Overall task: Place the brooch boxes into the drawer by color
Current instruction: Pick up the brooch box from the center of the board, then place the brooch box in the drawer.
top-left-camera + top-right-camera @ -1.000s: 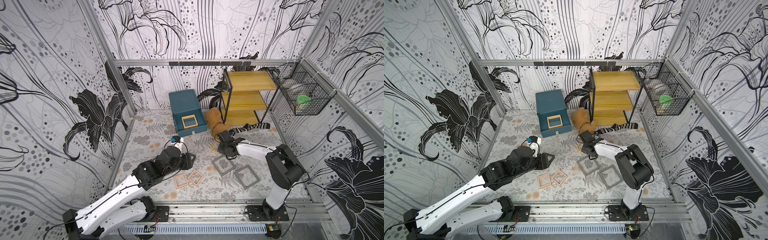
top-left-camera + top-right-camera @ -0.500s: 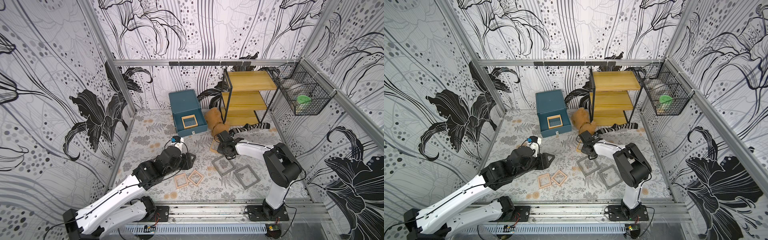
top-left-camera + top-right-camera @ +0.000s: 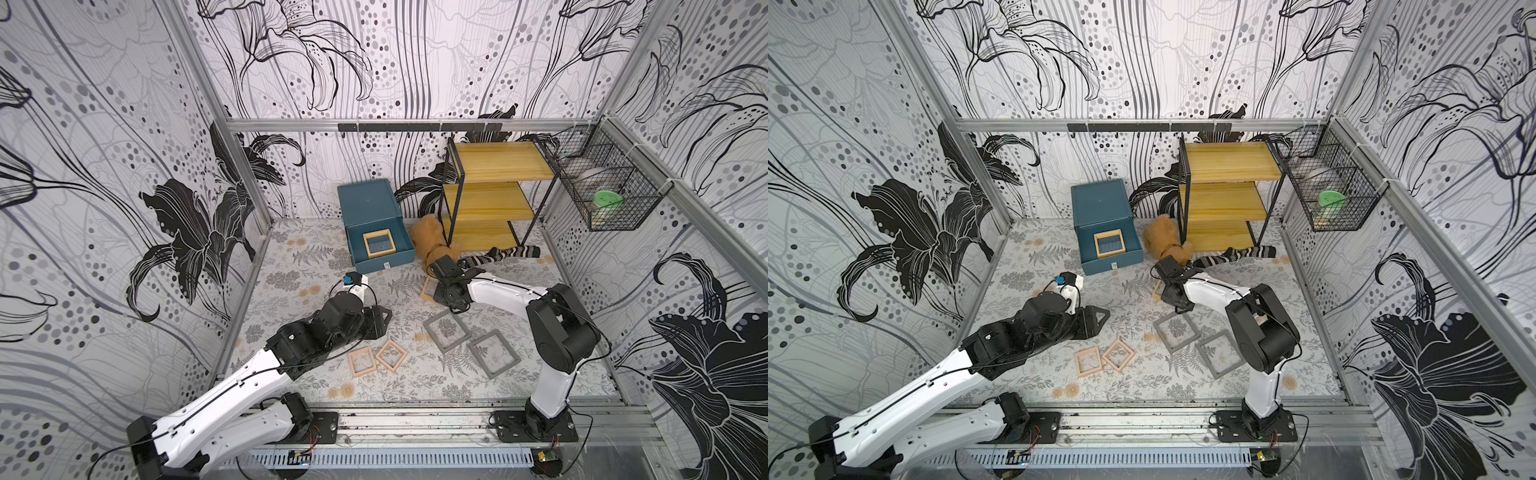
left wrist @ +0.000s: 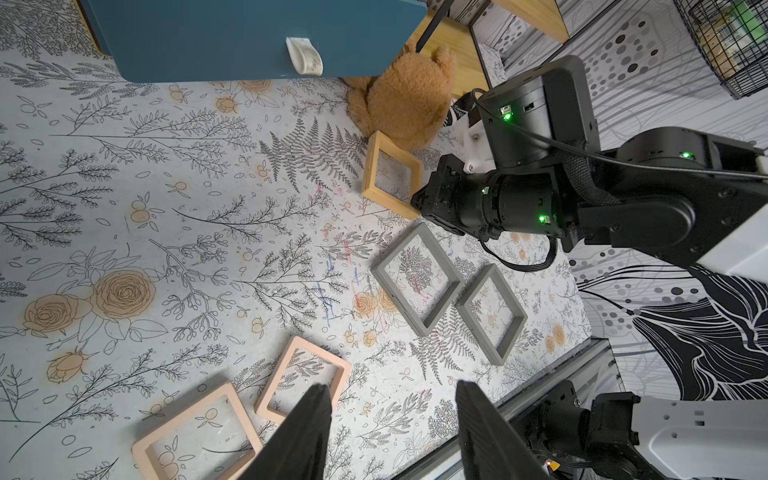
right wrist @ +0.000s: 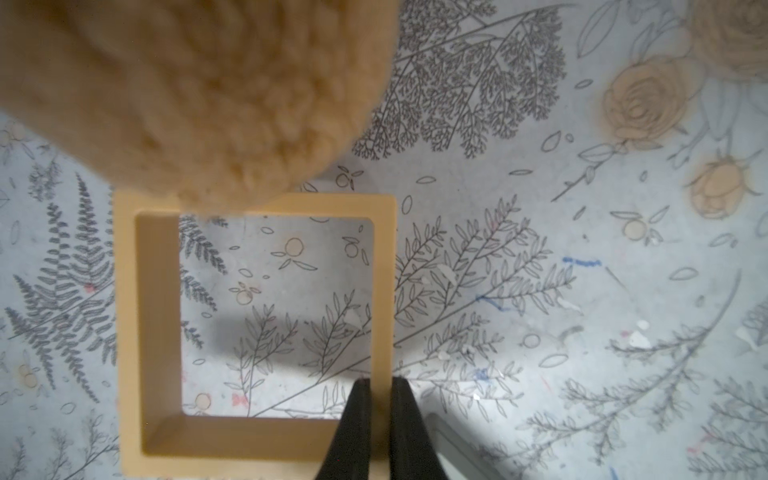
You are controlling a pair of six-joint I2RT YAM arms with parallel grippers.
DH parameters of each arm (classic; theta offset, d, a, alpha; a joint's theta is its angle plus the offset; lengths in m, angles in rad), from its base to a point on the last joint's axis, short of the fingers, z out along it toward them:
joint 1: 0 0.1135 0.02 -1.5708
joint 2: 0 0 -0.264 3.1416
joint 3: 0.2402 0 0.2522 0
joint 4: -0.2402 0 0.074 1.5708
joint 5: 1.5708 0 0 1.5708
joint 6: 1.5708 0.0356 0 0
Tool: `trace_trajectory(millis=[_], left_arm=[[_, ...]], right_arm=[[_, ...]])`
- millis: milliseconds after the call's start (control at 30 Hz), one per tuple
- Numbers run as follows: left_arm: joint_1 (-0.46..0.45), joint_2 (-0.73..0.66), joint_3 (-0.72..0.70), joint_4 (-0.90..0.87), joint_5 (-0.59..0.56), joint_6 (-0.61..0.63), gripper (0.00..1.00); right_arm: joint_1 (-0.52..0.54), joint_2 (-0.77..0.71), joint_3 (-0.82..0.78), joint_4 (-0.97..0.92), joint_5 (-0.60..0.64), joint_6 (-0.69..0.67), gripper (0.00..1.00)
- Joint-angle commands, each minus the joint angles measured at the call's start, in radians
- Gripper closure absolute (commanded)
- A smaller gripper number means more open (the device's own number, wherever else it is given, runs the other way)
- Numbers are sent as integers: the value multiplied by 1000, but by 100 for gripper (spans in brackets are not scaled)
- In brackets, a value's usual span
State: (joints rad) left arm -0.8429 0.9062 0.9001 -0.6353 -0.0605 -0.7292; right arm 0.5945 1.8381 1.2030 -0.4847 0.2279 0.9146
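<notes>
The teal drawer [image 3: 376, 253] [image 3: 1108, 259] stands at the back with its top drawer pulled open and one yellow-tan brooch box [image 3: 379, 243] lying inside. A second yellow-tan brooch box [image 5: 145, 311] [image 4: 376, 166] lies on the mat against the teddy bear, and my right gripper [image 5: 379, 386] [image 3: 436, 291] is shut on one side of its frame. Two grey brooch boxes [image 3: 446, 330] [image 3: 493, 353] and two pale pink ones [image 3: 362, 361] [image 3: 391, 354] lie flat on the mat nearer the front. My left gripper [image 4: 392, 399] [image 3: 380, 322] hovers open beside the pink pair, holding nothing.
A tan teddy bear [image 3: 432, 241] lies between the drawer and the yellow shelf rack [image 3: 490, 199], overlapping the held box's far edge. A striped sock [image 3: 498, 255] lies by the rack's foot. A wire basket [image 3: 606, 195] hangs on the right wall.
My right gripper's jaws have closed onto the edge of the yellow-tan box by the teddy bear. The left arm has not moved.
</notes>
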Motion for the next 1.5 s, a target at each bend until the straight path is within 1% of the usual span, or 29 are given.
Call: trace_trajectory(millis=[0,300,567,700,833,1000,1067,1167,1300,1367,1467], left_arm=[[-4,5,22,38,-15,-1,47],[-4,16,39,42,-29,2,47],[-4,-14,59,2,-108,-27,47],[-4,-24,77,-35,-121,-30,46],[-3,-34,120,-89,-161,-38,46],[5,5,201,-144,-202,-42,45],[21,22,231,-148,-197,-44,45],[71,46,273,-145,-161,-45,45],[149,70,331,-164,-114,-56,45],[165,81,362,-181,-115,-61,45],[180,96,404,-210,-147,-61,45]], right_arm=[[18,-11,23,-87,-3,-16,100],[106,-27,51,-91,-45,-36,100],[156,-80,61,-113,-40,-39,100],[166,-122,68,-161,-27,-47,100],[166,-186,76,-240,14,-59,100],[166,-281,98,-333,60,-74,100],[166,-306,119,-368,74,-81,100],[166,-329,176,-416,92,-97,100],[165,-323,297,-465,112,-145,100],[166,-298,372,-495,123,-183,100],[166,-265,478,-514,127,-243,100]])
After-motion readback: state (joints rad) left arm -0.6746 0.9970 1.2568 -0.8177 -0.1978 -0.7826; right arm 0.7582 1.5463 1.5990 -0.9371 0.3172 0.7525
